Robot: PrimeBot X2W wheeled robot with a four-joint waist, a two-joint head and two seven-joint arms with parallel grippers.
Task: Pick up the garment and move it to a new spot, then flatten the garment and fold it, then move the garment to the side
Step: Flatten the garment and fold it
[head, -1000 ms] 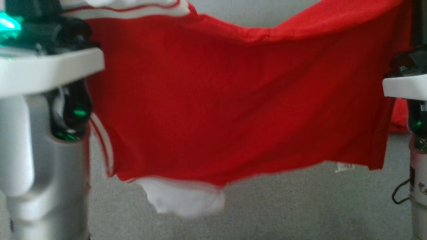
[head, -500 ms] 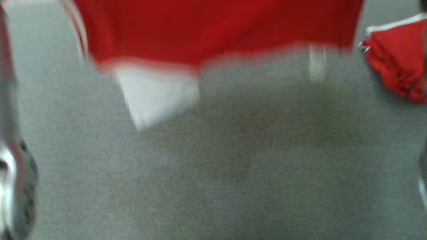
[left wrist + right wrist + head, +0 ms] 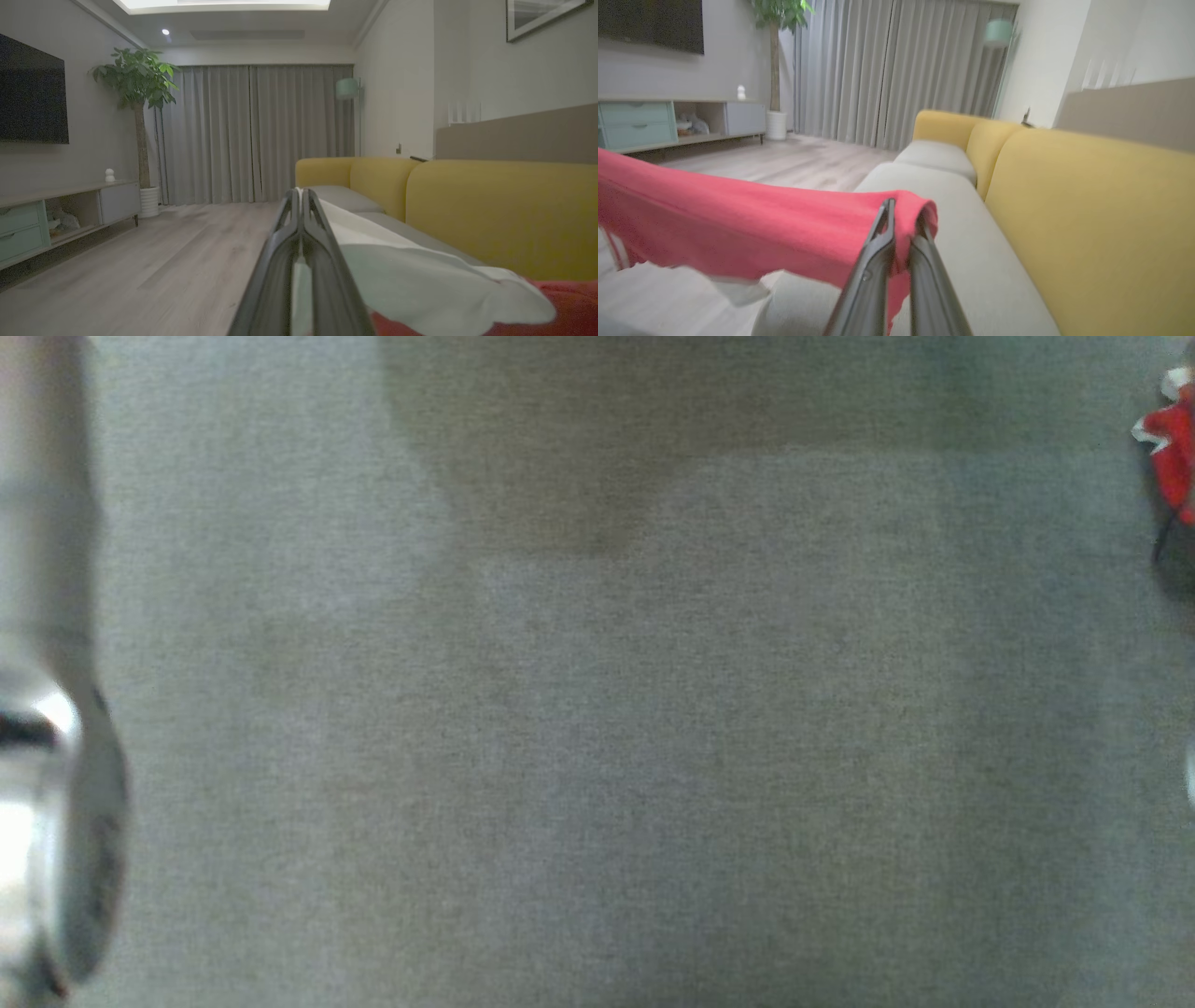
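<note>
Both pincers have hold of the garment (image 3: 738, 224) here. The left pincer (image 3: 301, 193) is pinched shut on a white edge, with red cloth trailing off the lower right of its wrist view. The right pincer (image 3: 903, 211) is nipped onto a red fold mid-frame. The cloth hangs stretched between them, up off the grey sofa seat (image 3: 971, 224). Looks like the carry-to-a-new-spot step to me. Next I'd guess both ends need to be lowered evenly so it lands flat on the seat, no bunching.
</note>
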